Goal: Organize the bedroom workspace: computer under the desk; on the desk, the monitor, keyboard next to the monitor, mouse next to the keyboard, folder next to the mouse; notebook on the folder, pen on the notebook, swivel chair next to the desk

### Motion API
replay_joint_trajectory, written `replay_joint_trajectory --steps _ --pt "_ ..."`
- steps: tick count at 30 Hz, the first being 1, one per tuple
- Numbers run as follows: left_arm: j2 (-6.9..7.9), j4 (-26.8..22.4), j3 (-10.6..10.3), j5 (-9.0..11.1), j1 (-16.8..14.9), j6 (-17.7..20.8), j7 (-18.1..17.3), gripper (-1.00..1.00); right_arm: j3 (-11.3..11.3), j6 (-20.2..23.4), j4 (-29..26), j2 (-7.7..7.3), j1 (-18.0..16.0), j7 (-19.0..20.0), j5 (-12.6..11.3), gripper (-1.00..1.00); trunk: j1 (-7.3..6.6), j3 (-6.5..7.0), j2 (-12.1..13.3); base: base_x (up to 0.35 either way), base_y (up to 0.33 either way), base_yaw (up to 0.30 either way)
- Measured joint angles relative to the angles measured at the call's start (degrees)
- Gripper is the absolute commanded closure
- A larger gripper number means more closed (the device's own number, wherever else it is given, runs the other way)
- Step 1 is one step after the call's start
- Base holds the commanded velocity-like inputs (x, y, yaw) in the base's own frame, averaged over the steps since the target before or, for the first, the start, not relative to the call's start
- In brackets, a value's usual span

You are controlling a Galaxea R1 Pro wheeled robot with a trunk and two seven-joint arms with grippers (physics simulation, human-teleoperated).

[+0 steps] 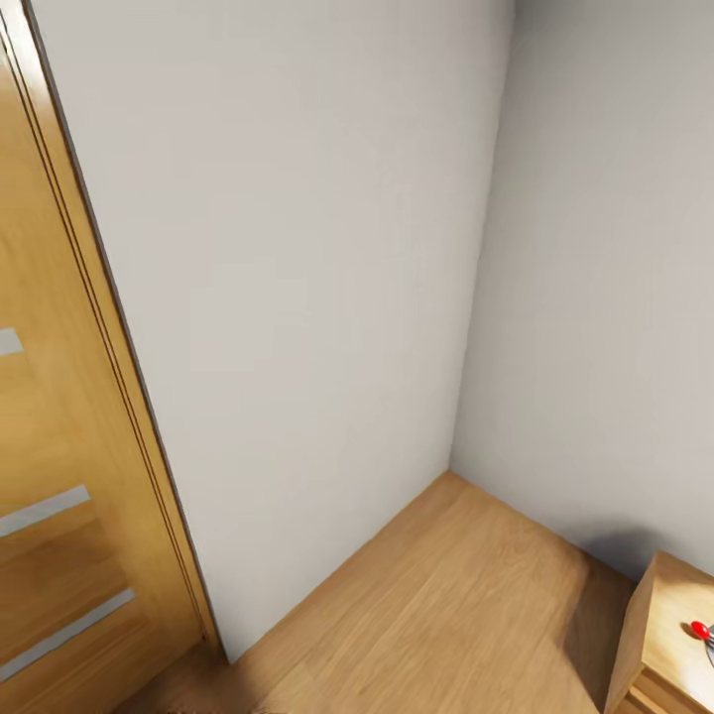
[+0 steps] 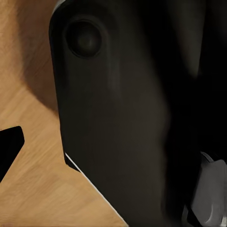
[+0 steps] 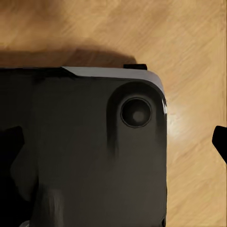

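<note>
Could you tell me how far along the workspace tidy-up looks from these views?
Nothing shows as done. The head view faces a bare grey wall corner with the oak door, wood floor and a light wood unit; no desk items appear. Both wrist views look down at the robot's dark base over floor. Every step seems left.

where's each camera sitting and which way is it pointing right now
Head view: on the robot's head, facing a room corner of pale grey walls, with the oak door at left and a light wood chest at lower right.
Left wrist view: on the left arm, looking down at the robot's black base over the wood floor.
Right wrist view: on the right arm, looking down at the same base and floor.
</note>
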Motion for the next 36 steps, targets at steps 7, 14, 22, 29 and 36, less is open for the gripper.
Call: replay_joint_trajectory --steps 7,14,22,29,36 --pt "0.3 -5.29 0.1 0.19 -0.01 -0.08 -0.02 -1.0 0.04 -17.02 -0.03 1.13 0.0 0.03 0.03 -1.0 -1.54 1.26 2.81 0.0 0.0 0.246" --pt "0.36 -7.13 0.09 0.13 -0.04 -2.23 -0.03 -1.0 0.07 -17.45 -2.74 1.57 -0.02 0.09 0.09 -1.0 -3.08 2.52 5.62 0.0 0.0 0.235" --pt "1.06 -10.58 0.09 0.1 -0.04 -7.15 -0.03 -1.0 0.06 -17.75 -8.41 2.04 -0.02 0.14 0.05 -1.0 -4.84 3.96 8.83 0.0 0.0 0.21" --pt "1.57 -13.02 0.13 0.13 -0.02 -8.08 0.09 -1.0 0.02 -17.92 -16.48 2.33 -0.02 0.24 0.15 -1.0 -6.16 5.04 11.25 0.0 0.0 0.18" --pt "2.43 -14.45 1.4 2.66 0.0 -13.98 -0.03 -1.0 0.0 -18.01 -18.94 2.16 -0.01 0.25 0.29 -1.0 -6.16 5.04 11.25 0.0 0.0 0.07"
